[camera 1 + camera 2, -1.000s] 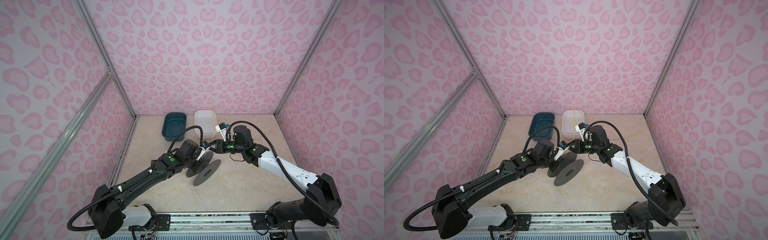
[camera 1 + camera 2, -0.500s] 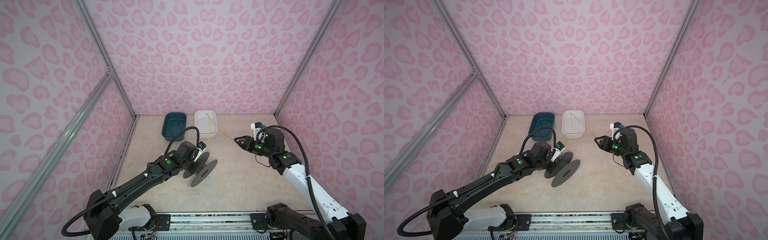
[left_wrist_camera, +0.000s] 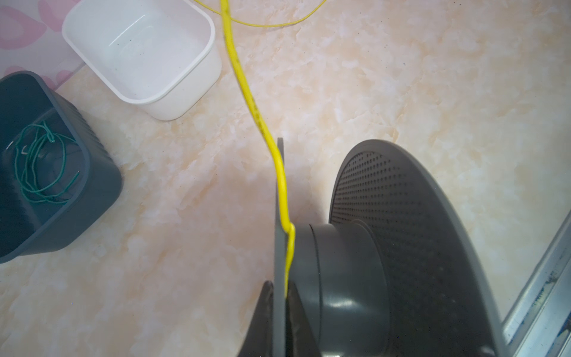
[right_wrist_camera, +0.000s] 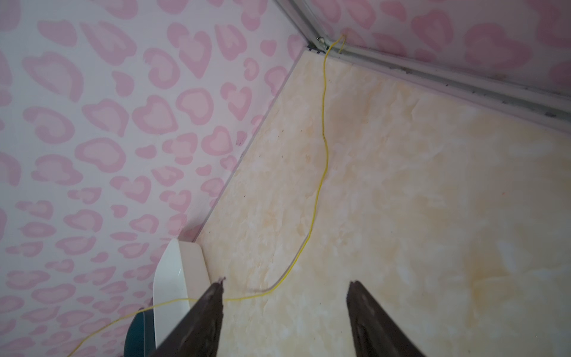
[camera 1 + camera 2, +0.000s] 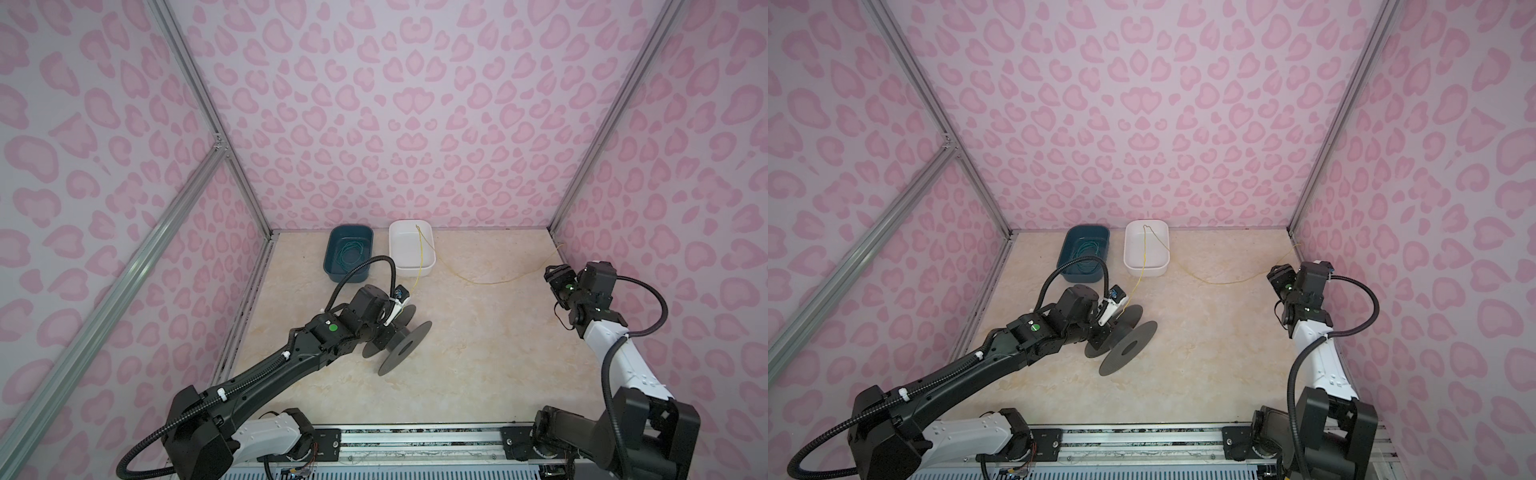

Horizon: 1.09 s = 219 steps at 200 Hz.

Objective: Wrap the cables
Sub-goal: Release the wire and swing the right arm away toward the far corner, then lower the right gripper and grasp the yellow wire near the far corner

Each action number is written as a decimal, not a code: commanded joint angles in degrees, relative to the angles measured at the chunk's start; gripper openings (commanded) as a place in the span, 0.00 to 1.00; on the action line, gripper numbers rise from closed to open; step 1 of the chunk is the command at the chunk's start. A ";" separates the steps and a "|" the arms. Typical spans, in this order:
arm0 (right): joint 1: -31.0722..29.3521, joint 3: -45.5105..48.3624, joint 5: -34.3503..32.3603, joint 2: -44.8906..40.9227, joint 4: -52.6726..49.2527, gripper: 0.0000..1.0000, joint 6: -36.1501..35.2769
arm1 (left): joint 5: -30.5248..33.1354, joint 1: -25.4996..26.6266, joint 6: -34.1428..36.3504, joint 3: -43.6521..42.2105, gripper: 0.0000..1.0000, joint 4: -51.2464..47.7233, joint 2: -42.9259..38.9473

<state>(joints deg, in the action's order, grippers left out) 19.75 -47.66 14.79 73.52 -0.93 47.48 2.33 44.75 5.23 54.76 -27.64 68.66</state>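
Yellow cable [image 3: 282, 185] starts at the spool [image 5: 395, 357], goes up across the white bin [image 5: 403, 270], doubles back near its far rim, drops over the side and lies slack on the marble tabletop [image 5: 478, 353] out to the far right corner. Spool is dark grey, tilted, left of centre, just in front of the two bins. Blue bin [image 3: 95, 197] stands beside the white one at the back wall. My left gripper [image 3: 279, 290] is clamped on the spool flange nearer the bins, cable end trapped between flange and one finger. My right gripper [image 4: 287, 281] is by the right wall, jaws wide apart, holding nothing; the cable passes on the table below it. Green wire [image 3: 49, 135] is coiled loose inside the blue bin
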 commanded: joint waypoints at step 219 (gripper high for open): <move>2.93 -46.73 8.08 56.36 2.65 0.34 4.28 | 0.40 0.10 -0.14 -0.45 0.03 0.11 -1.43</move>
<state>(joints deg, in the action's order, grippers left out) 22.65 -92.95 23.94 128.42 6.24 53.67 2.04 44.88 5.19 54.50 -29.15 67.59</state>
